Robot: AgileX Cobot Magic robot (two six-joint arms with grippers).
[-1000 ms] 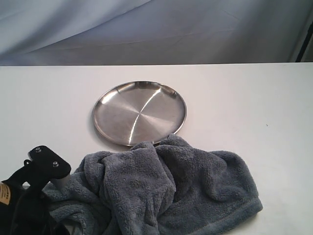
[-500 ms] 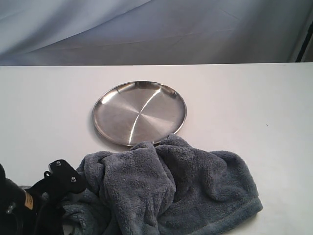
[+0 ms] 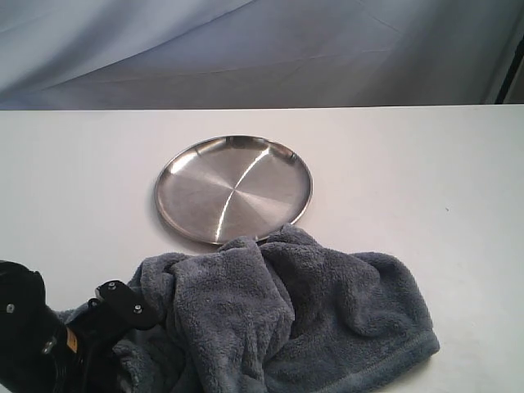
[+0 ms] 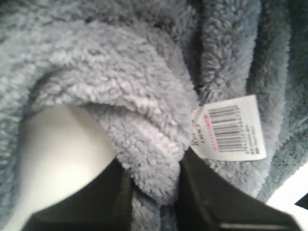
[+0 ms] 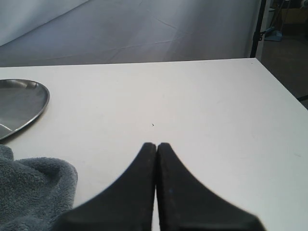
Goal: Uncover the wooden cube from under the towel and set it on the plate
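- Two grippers are in view. The left gripper (image 4: pixel 155 187) has its dark fingers (image 4: pixel 208 204) closed on either side of a thick fold of the towel (image 3: pixel 286 315), and the fold fills the gap between them.
- The right gripper (image 5: pixel 156 147) has its jaws pressed together with nothing between them. It hangs above bare table (image 3: pixel 409 180), apart from the cloth.
- The towel is a crumpled grey-blue heap near the front edge of the table. In the exterior view its long axis runs left to right.
- Its stitched hem curves round the right and near side of the heap. Its left end lies at the left gripper.
- The pinched fold is raised slightly, and white tabletop shows beneath it in the left wrist view.
- A white label (image 4: pixel 233 127) with a barcode is sewn to the cloth just beside the pinched fold.
- The plate (image 3: pixel 233 190) lies flat and face up on the table behind the towel, with nothing on it. The far edge of the heap reaches its near rim, but I cannot tell whether the two touch or overlap.
- The wooden cube cannot be seen in any view.
- A draped grey-blue backdrop (image 3: pixel 246 49) hangs behind the table.
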